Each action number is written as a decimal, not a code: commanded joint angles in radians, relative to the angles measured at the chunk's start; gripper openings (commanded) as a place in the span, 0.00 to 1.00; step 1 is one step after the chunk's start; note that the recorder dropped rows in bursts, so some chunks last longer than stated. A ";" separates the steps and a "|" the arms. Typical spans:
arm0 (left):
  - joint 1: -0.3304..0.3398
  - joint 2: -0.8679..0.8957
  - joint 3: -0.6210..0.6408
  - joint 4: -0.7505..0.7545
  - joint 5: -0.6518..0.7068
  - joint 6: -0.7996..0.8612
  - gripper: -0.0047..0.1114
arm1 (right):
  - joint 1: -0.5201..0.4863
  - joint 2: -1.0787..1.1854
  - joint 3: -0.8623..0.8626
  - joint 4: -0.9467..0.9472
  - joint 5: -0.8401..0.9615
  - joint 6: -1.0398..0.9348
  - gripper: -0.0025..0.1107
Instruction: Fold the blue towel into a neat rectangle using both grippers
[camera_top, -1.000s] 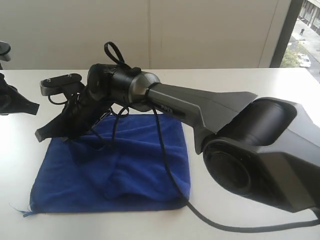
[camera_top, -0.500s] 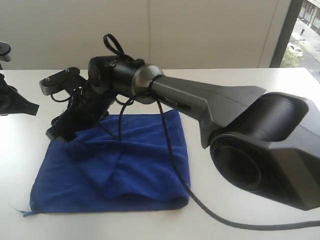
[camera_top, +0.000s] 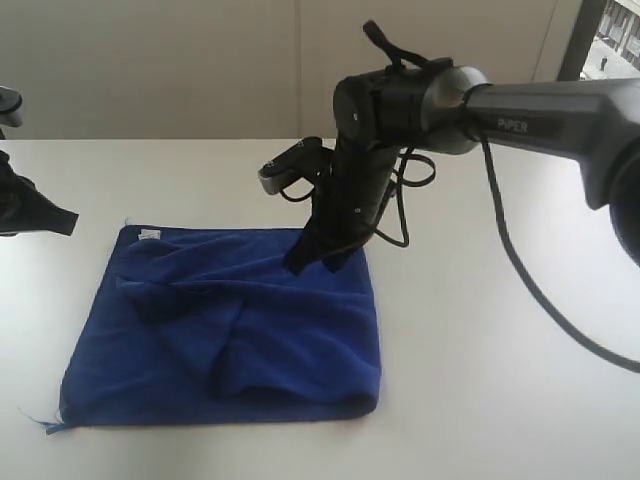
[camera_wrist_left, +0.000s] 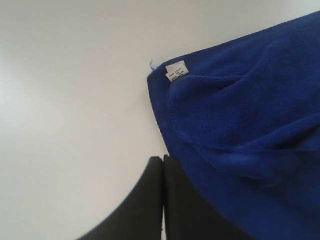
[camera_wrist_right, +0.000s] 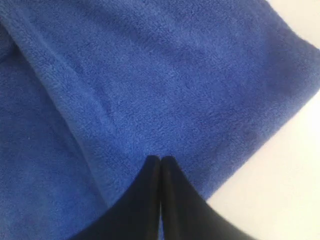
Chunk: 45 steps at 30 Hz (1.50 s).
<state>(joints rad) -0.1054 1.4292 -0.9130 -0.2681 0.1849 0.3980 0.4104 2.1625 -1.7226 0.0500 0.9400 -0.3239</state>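
The towel (camera_top: 230, 335) lies flat on the table (camera_top: 480, 390), well in from the far edge. It is doubled over into a rough square, but the top layer is rumpled, with a slanting ridge across it and a bulging fold along the side nearest the exterior view. Its white label (camera_wrist_left: 175, 70) marks the far left corner. The right gripper (camera_top: 303, 264) hangs just over the far right corner, jaws pressed together and pinching nothing; the wrist view shows only cloth beneath the tips. The left gripper (camera_wrist_left: 163, 162) is also pressed together and empty, just off the towel's left edge near the label corner. The shape looks nearly done, so I judge the step in hand to be one more fold or a tidying pass. To do it well, each gripper should spread first, then bite a far corner deep enough to catch every layer. The cloth is soft and the layers are likely to slide apart. Both corners should rise together with the edge kept taut between them. They should land square on the opposite edge, so the ridge is pulled flat, not trapped.
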 joint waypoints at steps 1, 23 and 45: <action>0.002 -0.008 0.005 -0.016 0.020 -0.006 0.04 | -0.003 0.015 0.026 0.036 -0.057 -0.013 0.02; 0.002 -0.008 0.005 -0.016 0.024 -0.006 0.04 | -0.064 0.109 0.147 -0.219 -0.008 0.136 0.02; 0.002 -0.008 0.005 -0.024 0.026 -0.006 0.04 | -0.388 -0.089 0.509 -0.520 -0.174 0.186 0.02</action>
<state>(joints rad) -0.1054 1.4292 -0.9130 -0.2719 0.1977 0.3980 0.0638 2.0427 -1.2448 -0.4161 0.7592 -0.1410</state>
